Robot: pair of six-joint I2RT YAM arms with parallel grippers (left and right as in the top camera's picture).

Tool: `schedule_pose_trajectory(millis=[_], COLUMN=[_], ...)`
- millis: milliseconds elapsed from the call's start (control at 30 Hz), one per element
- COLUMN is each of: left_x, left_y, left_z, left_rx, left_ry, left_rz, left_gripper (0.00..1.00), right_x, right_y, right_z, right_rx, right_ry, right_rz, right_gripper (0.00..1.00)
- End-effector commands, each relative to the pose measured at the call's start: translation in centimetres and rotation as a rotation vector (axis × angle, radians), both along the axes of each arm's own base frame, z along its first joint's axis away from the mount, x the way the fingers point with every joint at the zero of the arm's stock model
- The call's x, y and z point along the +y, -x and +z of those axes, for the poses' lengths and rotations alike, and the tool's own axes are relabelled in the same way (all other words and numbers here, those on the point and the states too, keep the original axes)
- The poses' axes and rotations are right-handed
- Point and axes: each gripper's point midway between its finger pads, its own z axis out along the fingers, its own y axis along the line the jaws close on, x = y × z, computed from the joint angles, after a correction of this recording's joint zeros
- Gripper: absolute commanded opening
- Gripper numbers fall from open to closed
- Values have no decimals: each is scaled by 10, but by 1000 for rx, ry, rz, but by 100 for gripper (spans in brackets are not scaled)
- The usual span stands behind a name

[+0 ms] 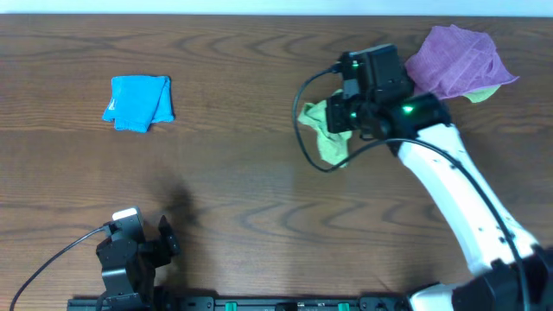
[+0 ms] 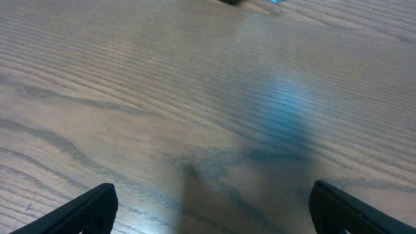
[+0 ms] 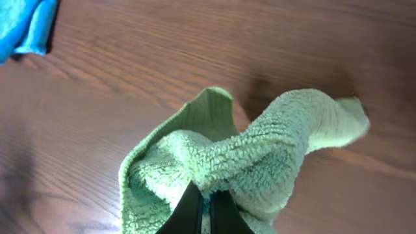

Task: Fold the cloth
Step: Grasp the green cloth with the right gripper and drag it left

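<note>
Lime-green soft fabric cloth (image 3: 260, 153) hangs bunched above the brown wooden table (image 1: 242, 173), near the crumpled purple cloth (image 1: 456, 59). No fold is made yet. Right gripper (image 3: 203, 207) jaws are clamped on it; left gripper (image 2: 214, 198) jaws stand apart, empty.

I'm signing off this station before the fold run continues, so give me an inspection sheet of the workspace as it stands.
Surface: dark wood-grain table, no spills seen.
Job's things: lime-green cloth, crumpled, not yet folded, right of centre.
Clutter: purple cloth bunched at far right; blue cloth folded at far left.
End effectors: right end effector shut on the lime-green cloth; left end effector open above bare wood.
Cables: black cable loops by the lime-green cloth's left edge; left-arm cable trails off the near edge.
Surroundings: pale strip beyond the far edge; nothing else seen.
</note>
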Motion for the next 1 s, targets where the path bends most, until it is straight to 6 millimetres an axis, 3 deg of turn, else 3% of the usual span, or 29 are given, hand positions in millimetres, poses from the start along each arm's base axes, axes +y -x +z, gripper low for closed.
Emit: schedule_pose_trajectory(millis=[0,33,67,133,167,300,400,533,800,967], left_x=[3,3,3,3,3,3,3,3,3,3], left_y=[12,12,12,12,12,12,12,12,12,12], left_z=[-15,-15,-15,-15,-15,-15,-15,-15,-15,-15], left_rx=[73,73,73,73,73,73,73,73,73,73], left_ry=[-15,-15,-15,-15,-15,-15,-15,-15,-15,-15], left_rz=[17,17,17,17,17,17,17,17,17,17], left_gripper=[95,95,95,95,95,95,96,95,95,95], right_x=[29,40,54,91,105,140,149,137,36,0], right_y=[-5,-6,-6,2,8,30,37,31,15,27], right_z=[-29,-38,-49,-64,-68,-71,-60,-48,-22,-42], right_rx=[36,49,64,85,100,131,110,66,38,188], right_ry=[13,-4,-30,-108,-144,-196,-201,-150,85,47], right_rz=[108,140,189,335,377,463,492,442,112,47], right_gripper=[2,2,8,67,78,99,99,99,99,99])
